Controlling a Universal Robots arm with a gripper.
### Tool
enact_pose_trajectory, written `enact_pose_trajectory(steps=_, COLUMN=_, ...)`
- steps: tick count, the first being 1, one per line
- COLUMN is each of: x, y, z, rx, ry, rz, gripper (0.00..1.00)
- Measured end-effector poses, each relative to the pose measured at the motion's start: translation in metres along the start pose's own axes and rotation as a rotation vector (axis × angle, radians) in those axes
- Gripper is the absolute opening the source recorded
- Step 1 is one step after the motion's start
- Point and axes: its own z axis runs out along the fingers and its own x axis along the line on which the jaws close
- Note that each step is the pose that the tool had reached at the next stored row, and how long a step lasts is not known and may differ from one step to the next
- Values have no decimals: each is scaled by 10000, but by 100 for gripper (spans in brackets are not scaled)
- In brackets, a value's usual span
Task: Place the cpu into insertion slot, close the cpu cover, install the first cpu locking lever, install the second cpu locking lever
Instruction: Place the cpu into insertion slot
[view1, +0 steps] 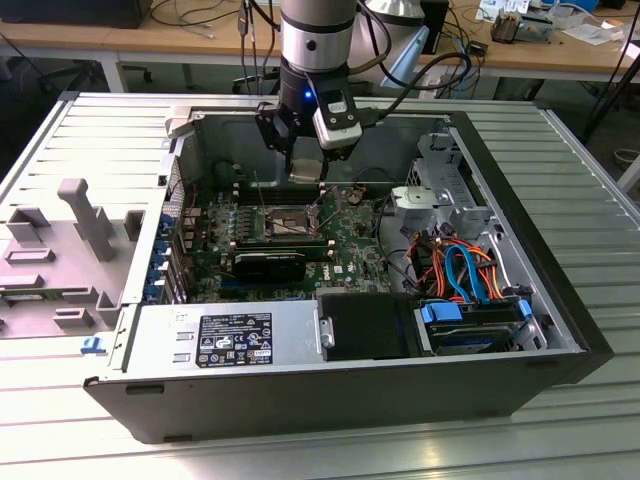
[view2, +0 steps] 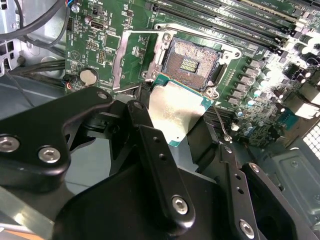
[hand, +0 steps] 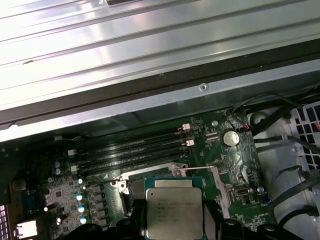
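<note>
My gripper (view1: 305, 172) hangs inside the open computer case, shut on the cpu (view2: 176, 112), a flat square chip with a dull silver top and green edge. In the second wrist view its black fingers (view2: 150, 137) clamp the chip on two opposite sides. The chip is held in the air above and slightly beside the insertion slot (view2: 192, 62), a dark square socket on the green motherboard (view1: 350, 245). The cpu cover (view2: 131, 57) is swung open next to the socket. A thin wire locking lever (view2: 221, 121) stands raised beside it. In the first wrist view the cpu (hand: 174, 212) hides most of the socket.
Long black memory slots (hand: 132, 152) run beside the socket. A power supply (view1: 225, 340) and drive bay with blue and orange cables (view1: 460, 275) fill the case's near side. Case walls (view1: 185, 165) surround the board. A grey plastic fixture (view1: 85, 225) sits at the exterior view's left.
</note>
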Motion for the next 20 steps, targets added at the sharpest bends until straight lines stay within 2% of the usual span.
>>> enact_pose_trajectory(steps=20, x=0, y=0, z=3, rx=-7, ry=-34, rz=389, gripper=55)
